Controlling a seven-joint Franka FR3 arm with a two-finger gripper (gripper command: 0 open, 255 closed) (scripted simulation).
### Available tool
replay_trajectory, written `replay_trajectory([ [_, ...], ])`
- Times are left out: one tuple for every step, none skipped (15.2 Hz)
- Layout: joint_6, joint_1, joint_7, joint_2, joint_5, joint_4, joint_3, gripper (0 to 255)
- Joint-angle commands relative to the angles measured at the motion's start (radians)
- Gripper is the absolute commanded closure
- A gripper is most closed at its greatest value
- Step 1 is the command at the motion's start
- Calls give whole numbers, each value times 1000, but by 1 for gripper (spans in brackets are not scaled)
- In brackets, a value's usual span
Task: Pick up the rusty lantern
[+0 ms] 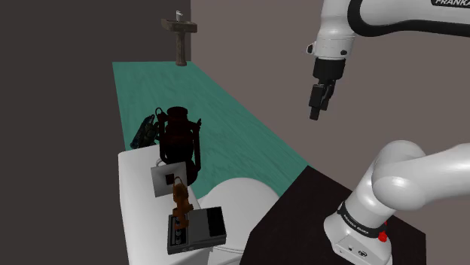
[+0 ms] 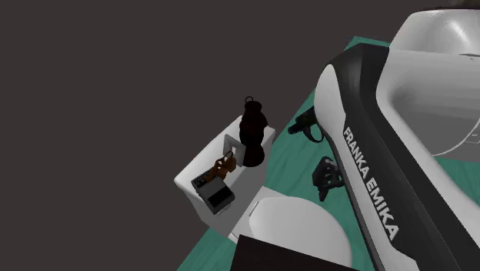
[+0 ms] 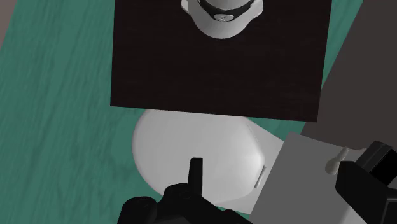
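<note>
Gripper [image 1: 315, 113] open, holding nothing, hanging high in the air. Dark reddish lantern [image 1: 179, 141] stands upright on the white toilet tank [image 1: 139, 203], well apart from it

Light is low and even throughout. The walls sit a dull grey-brown and the teal floor [image 1: 226, 113] looks muted. The white arm [image 1: 407, 181] is the brightest thing, with soft shading over its rounded shells. The toilet lid [image 3: 191, 153] carries a pale sheen. The lantern [image 1: 179, 143] reads nearly black, its detail swallowed, as does the gripper [image 1: 315, 113]. The stand [image 3: 216, 63] is flat and dark.
</note>
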Motion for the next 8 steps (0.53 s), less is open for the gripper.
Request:
replay_trajectory([
  [0,0,0,0,0,0,0,0],
  [26,6,11,28,11,8,14,0],
  [51,11,22,56,21,17,28,0],
  [75,16,33,85,31,27,42,0],
  [100,20,44,115,39,39,55,0],
  [123,25,55,145,47,52,69,0],
  [146,29,66,175,53,66,82,0],
  [168,33,77,206,59,81,95,0],
])
